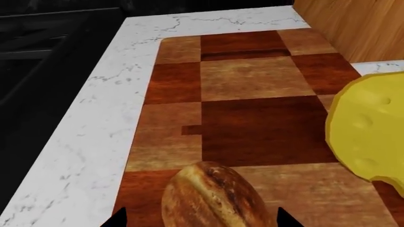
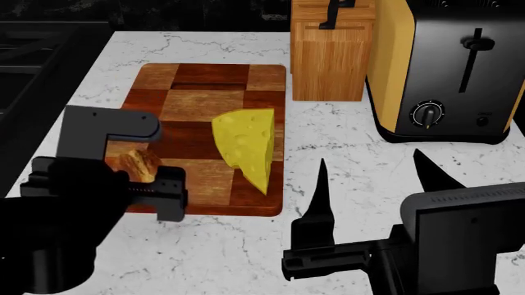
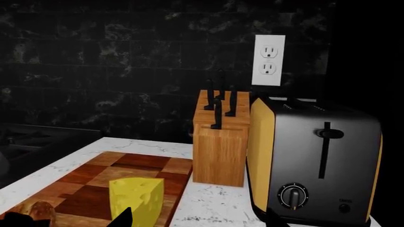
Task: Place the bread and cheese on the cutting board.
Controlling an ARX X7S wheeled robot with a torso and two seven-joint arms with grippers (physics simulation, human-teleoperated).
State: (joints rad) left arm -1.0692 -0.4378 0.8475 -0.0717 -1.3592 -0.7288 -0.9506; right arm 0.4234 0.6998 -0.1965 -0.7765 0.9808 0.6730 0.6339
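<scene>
The checkered cutting board (image 2: 197, 92) lies at the counter's back left. The cheese (image 2: 246, 147) stands on the board's right side. The bread (image 2: 138, 165) lies on the board's front left part. My left gripper (image 2: 139, 181) is over the bread. In the left wrist view, its two fingertips straddle the bread (image 1: 211, 198) with small gaps on both sides, above the board (image 1: 252, 80) and beside the cheese (image 1: 369, 127). My right gripper (image 2: 373, 178) is open and empty over bare counter, right of the board. The right wrist view shows the cheese (image 3: 136, 198) and bread (image 3: 35, 210).
A light-wood knife block (image 2: 332, 55) stands behind the board's right corner. A black and yellow toaster (image 2: 451, 67) stands at the back right. A dark stove (image 2: 33, 49) borders the white marble counter (image 2: 345, 141) on the left. A wall outlet (image 3: 268, 59) is behind the toaster.
</scene>
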